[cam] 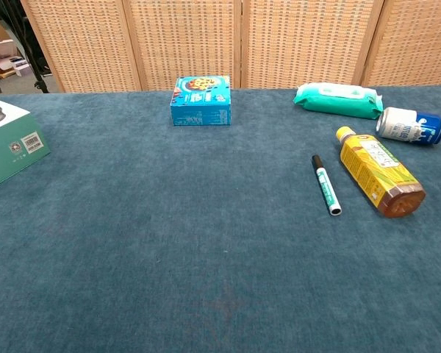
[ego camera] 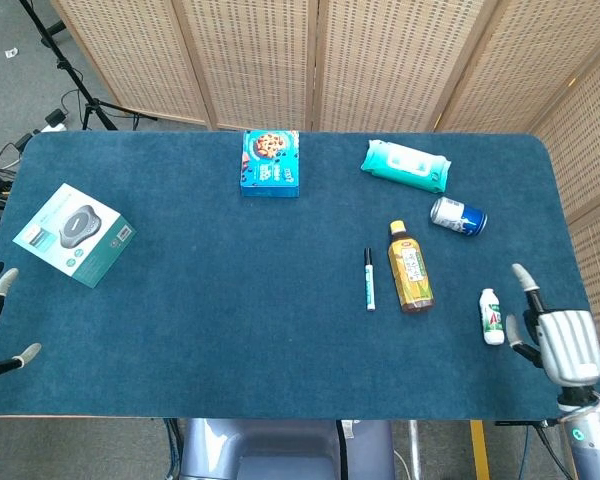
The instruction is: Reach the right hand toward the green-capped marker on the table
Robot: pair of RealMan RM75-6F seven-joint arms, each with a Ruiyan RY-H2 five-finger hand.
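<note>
I'm looking at a deep teal-blue carpeted table top [ego camera: 230, 300]. The marker [ego camera: 369, 279] is showing a white barrel w/ green print and a black cap. Next to it the tea bottle [ego camera: 409, 267] is showing amber w/ a yellow label and yellow cap. The can [ego camera: 458, 216] is reading blue & white, the wipes pack [ego camera: 406, 165] mint green w/ white, the small bottle [ego camera: 492, 316] white w/ a green label, the cookie box [ego camera: 270, 162] bright cyan. The right hand [ego camera: 558, 338] is showing silver-grey.
</note>
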